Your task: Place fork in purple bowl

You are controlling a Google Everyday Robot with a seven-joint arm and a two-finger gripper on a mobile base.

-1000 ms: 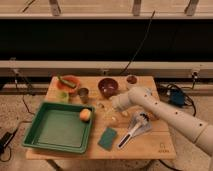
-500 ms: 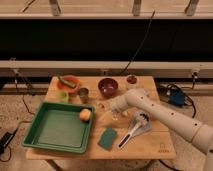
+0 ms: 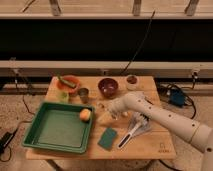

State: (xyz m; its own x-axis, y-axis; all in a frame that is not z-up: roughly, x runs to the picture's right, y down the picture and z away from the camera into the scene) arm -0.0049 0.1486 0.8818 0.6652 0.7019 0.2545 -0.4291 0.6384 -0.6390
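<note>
The purple bowl (image 3: 108,87) stands at the back middle of the wooden table (image 3: 150,150). It is round, dark and glossy. My gripper (image 3: 104,110) hangs at the end of the white arm (image 3: 160,117), which reaches in from the right. It is low over the table, just in front of the bowl and right of the green tray. I cannot make out the fork; the spot under the gripper is hidden by it. A pale yellowish thing (image 3: 103,119) lies just under the gripper.
A green tray (image 3: 57,128) at front left holds an orange fruit (image 3: 85,114). Behind it are an orange bowl (image 3: 69,82), a grey metal cup (image 3: 83,93) and a green cup (image 3: 62,96). A teal sponge (image 3: 107,138) and a white-handled utensil (image 3: 131,133) lie in front. A small white bowl (image 3: 132,80) is at back right.
The arm has shifted slightly, and the gripper has come a little lower and nearer the tray. Nothing on the table has moved.
</note>
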